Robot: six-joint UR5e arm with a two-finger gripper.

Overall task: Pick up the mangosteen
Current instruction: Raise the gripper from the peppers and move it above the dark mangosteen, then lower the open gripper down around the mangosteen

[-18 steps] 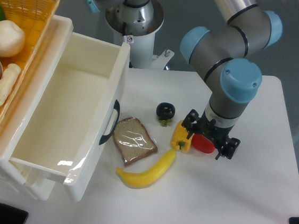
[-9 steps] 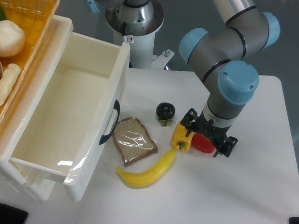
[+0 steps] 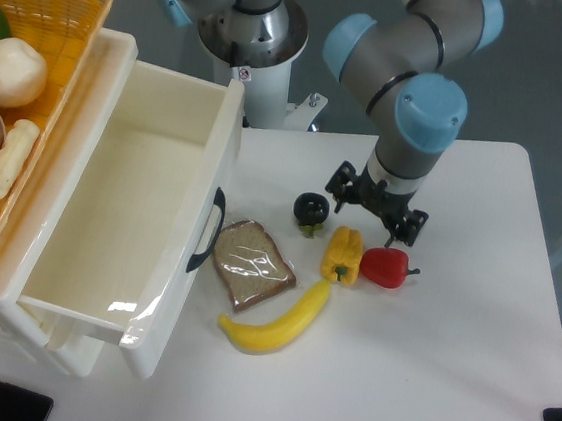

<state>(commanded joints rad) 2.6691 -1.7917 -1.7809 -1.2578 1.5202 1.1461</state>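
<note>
Just off to one side of the jaws [image 3: 375, 212], toward the open drawer [image 3: 126, 204], sits the mangosteen [image 3: 310, 210], on the desk [image 3: 468, 341] and not touched by anything yet. Big change from a second ago: I had the arm hanging right over the red pepper [image 3: 387, 267], half hiding it, and now it's slid up and across, so the red pepper and the yellow pepper [image 3: 342, 254] both sit in plain sight just in front of the jaws. The jaws look spread apart with nothing in them, as far as I can tell from this angle. So I figure I'm mid-approach, lining up on the right fruit instead of the peppers. My guess is I need a bit more sideways travel toward the mangosteen, then a drop. The bread slice [image 3: 251, 264] and banana [image 3: 275, 322] sit farther out, not in the way.
</note>
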